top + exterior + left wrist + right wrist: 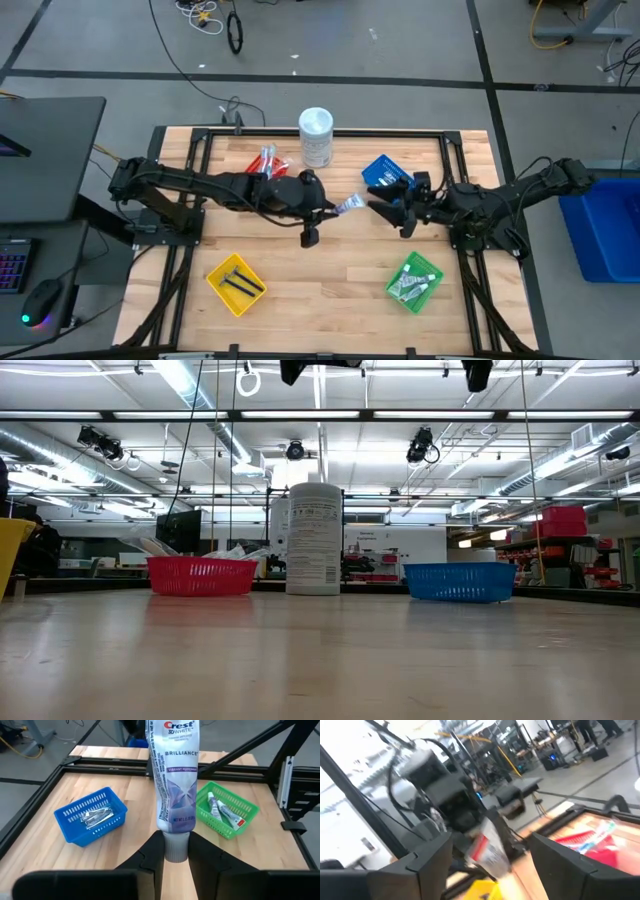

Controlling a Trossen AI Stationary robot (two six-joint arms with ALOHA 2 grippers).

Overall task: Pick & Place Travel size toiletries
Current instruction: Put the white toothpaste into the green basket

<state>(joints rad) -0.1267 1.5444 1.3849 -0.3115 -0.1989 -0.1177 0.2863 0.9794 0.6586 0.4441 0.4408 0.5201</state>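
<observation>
While the left gripper (176, 851) pinches the cap of a toothpaste tube (351, 204) above the table's (330, 290) centre, the right gripper (385, 209) waits at its 3 o'clock, fingers spread. More small tubes lie in the green basket (414, 282) at 4 o'clock.

Tall white container (316, 137) stands between red (201, 575) and blue baskets (460, 581).

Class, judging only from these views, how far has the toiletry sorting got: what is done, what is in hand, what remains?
Done: items lie in the red, blue, yellow and green baskets. In hand: the left gripper holds a Crest toothpaste tube mid-table, facing the open right gripper. Left: placing that tube; no loose items show.
</observation>
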